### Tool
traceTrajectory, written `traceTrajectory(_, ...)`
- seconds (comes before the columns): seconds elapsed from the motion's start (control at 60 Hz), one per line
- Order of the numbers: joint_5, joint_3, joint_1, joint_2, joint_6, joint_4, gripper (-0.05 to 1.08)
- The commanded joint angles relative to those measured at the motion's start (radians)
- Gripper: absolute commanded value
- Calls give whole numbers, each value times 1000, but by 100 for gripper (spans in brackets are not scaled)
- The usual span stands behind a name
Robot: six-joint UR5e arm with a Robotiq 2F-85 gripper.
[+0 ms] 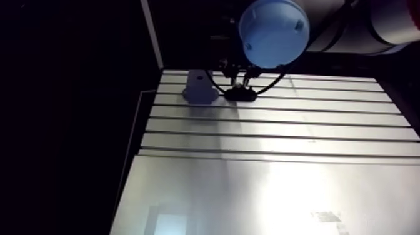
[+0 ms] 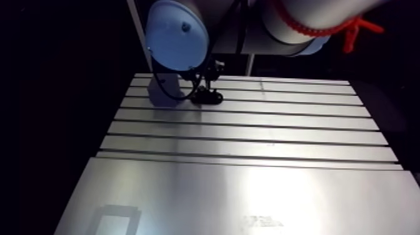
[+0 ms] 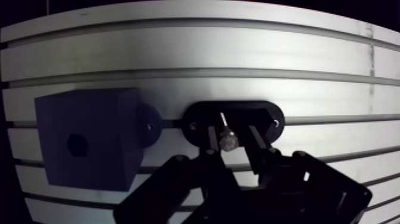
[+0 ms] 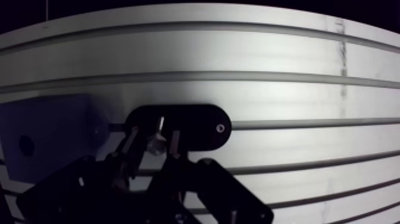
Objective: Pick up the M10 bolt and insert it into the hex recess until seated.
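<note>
Gripper [image 3: 233, 142]: partly open, gripping nothing, low over black oval holder [image 3: 265, 116].
Surroundings: dark block [image 3: 89, 143] with hex recess [image 3: 76, 144], just off holder's end, on slotted table [image 3: 238, 47].
M10 bolt [image 3: 227, 140]: in holder, between fingertips.

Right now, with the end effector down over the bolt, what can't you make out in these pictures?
Bolt: wrist view shows only its top; the rest is hidden in the black holder.
Hex recess: wrist view, too dark inside to judge depth.
Block: arm view, blurred and small; its recess shows only as a small dark spot.
End effector: arm view, small and dark against the holder.
</note>
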Motion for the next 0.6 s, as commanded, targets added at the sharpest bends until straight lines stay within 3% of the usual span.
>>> traceTrajectory(0.017,1,0,0,1,0,0,62)
traceTrajectory(0.6,4,6,-2,-2,0,1,62)
